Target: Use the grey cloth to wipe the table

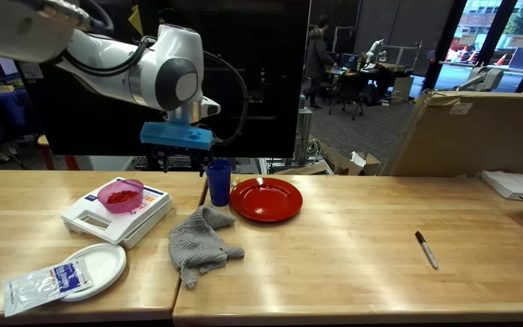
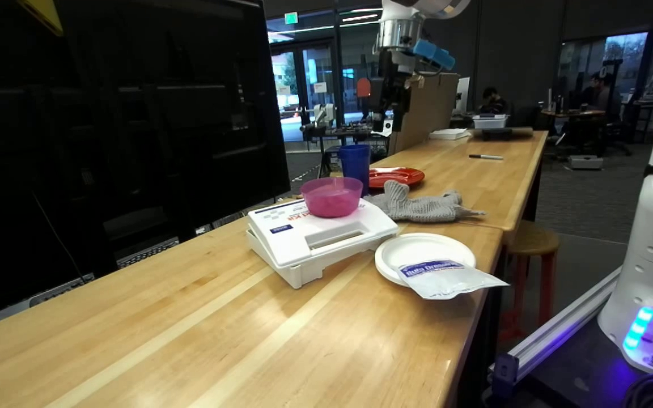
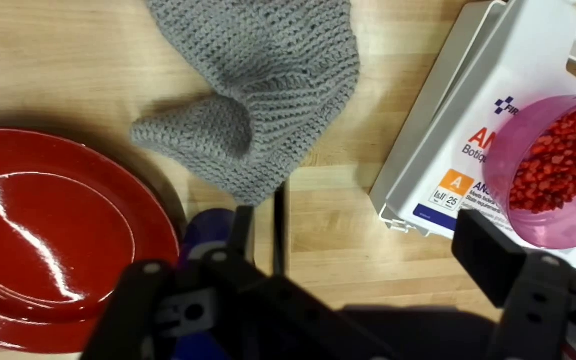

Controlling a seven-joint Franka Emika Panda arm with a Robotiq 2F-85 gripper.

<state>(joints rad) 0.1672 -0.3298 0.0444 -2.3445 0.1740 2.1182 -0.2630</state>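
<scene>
- In an exterior view, the hand (image 1: 184,168) hangs spread and holding nothing above the bench (image 1: 334,272), toward its far edge. The grey cloth (image 1: 200,245) lies lower and nearer the camera, crumpled rather than flat; its raised folds should offer something to pinch.
- In that view, the blue cup (image 1: 219,184) and red plate (image 1: 266,200) stand near the far edge, just past the cloth, perhaps to leave the middle free. Bare wood stretches from the cloth to the marker (image 1: 426,250), which I judge the best lane for wiping.
- In an exterior view, the cloth (image 2: 425,207) sits between the red plate and a white plate (image 2: 417,249), one corner pointing to the edge beside the robot base (image 2: 638,266). The packet (image 2: 445,280) on the white plate seems to poke past that edge; a sweep that way could tip it off.
- In the wrist view, the fingers (image 3: 488,255) stand wide apart, the cloth (image 3: 268,100) ahead of them, not between. The cup shows behind one finger, so the hand should probably shift toward the cloth before descending. A pink bowl (image 3: 505,155) of red bits (image 3: 558,160), resting on a white case (image 3: 468,115), crowds the opposite side and could spill if bumped.
</scene>
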